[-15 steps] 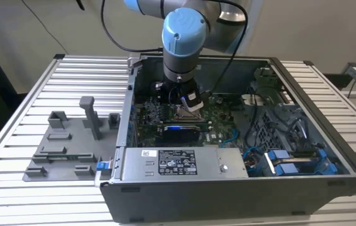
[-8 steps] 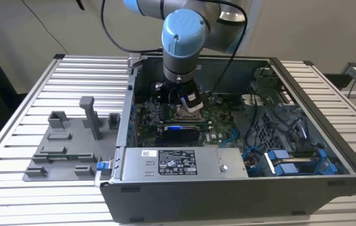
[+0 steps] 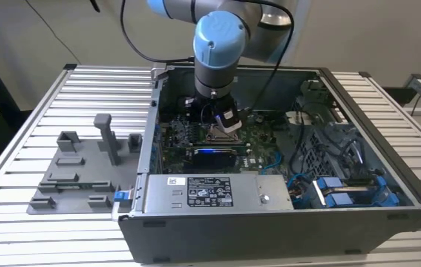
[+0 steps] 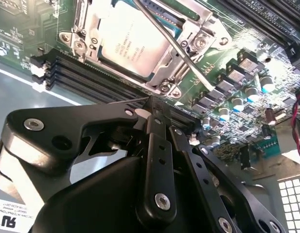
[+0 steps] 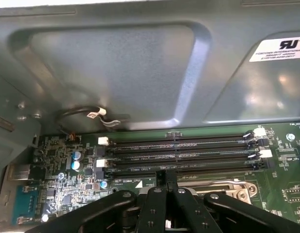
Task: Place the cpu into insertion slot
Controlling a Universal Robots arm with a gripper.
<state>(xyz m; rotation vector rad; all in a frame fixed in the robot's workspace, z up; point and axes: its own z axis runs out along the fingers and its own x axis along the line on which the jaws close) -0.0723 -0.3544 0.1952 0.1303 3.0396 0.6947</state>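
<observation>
cpu [image 4: 132, 41] isn't in the jaws. In the second wrist view the gripper [image 4: 157, 103] has them pressed together on nothing, with the tip hanging just above the motherboard [image 5: 57, 165], right at the edge of the insertion slot [image 4: 164, 86].

The chip itself lies flat inside that slot's shiny frame, silvery face up, and looks square to the frame as far as I can tell. The thin wire lever [image 4: 176, 46] runs diagonally over the corner of the frame nearest the gripper. I can't tell whether it's latched.

Going outward, the row of long black memory slots [image 5: 179, 155] sits just beside the socket, between it and the grey case wall [image 5: 115, 73]. In the exterior view the arm reaches down at a slant into the open computer case [image 3: 270, 222], about mid-board. The power supply [image 3: 203, 192] lies along the case's near edge. The case stands on a slatted table [image 3: 84, 83], with a grey fixture [image 3: 77, 167] right beside it, toward the exterior view's left.

My read is that the placing step looks basically done, with the chip seated and let go. Any move from here calls for going clear of that lever and the frame, with no sideways nudge that could shift the chip.
</observation>
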